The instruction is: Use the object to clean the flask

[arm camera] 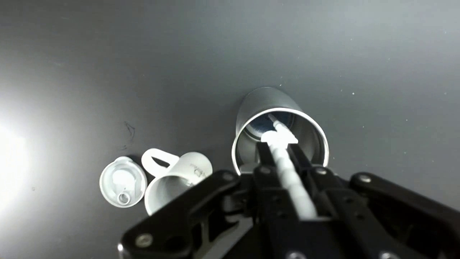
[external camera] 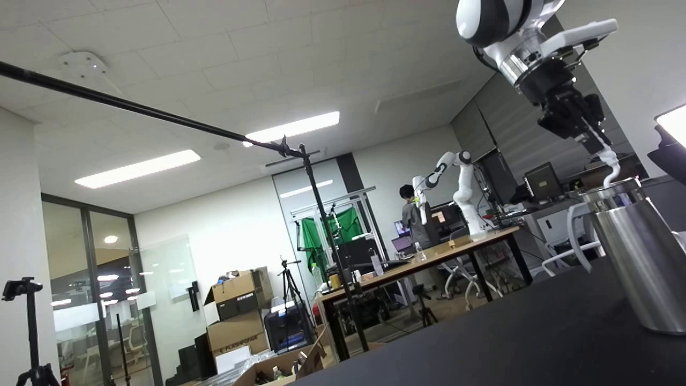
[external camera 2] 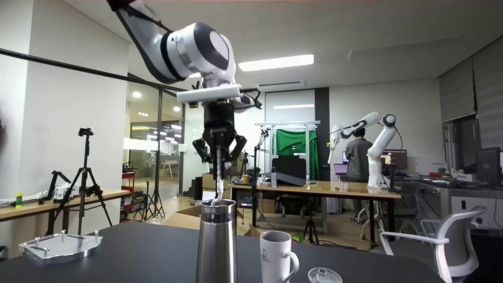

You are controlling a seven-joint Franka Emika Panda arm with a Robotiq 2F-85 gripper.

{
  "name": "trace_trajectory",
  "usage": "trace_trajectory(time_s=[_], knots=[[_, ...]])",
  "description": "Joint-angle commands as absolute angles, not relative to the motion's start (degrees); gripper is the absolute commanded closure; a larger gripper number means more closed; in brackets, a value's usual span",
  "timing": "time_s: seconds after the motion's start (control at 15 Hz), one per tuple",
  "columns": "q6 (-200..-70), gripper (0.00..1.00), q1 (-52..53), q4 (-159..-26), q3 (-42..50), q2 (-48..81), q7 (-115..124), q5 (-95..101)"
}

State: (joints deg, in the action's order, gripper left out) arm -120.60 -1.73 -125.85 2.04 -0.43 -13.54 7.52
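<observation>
The object, a long whitish stick-like tool (external camera 2: 219,184), hangs nearly upright in my gripper (external camera 2: 219,173). It also shows in an exterior view (external camera: 609,158) and in the wrist view (arm camera: 291,176). My gripper's fingers (arm camera: 276,145) are closed on its shaft. Its bent lower end reaches into the mouth of the flask; how deep it goes is hidden. The flask, a tall brushed-silver cylinder (external camera 2: 217,251), stands upright on the dark table. It also shows in an exterior view (external camera: 643,262) and in the wrist view (arm camera: 264,99). My gripper is above the flask's rim.
A white mug with a handle (external camera 2: 272,257) stands close beside the flask, also in the wrist view (arm camera: 197,165). A clear lid (arm camera: 123,183) lies beside the mug. A metal plate with posts (external camera 2: 63,247) lies on the dark table (external camera 2: 157,243). A chair (external camera 2: 458,243) stands behind the table.
</observation>
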Motion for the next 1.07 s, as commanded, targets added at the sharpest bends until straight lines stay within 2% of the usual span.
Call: trace_trajectory(time_s=[0.0,0.6,1.0], knots=[[-120.3,0.96,-1.6,-123.8,1.7,3.9,-12.9,7.3],[-116.2,0.96,-1.3,-119.6,1.6,-6.7,-15.1,5.6],[-124.7,0.96,-1.6,-127.0,2.3,0.1,-15.3,4.5]])
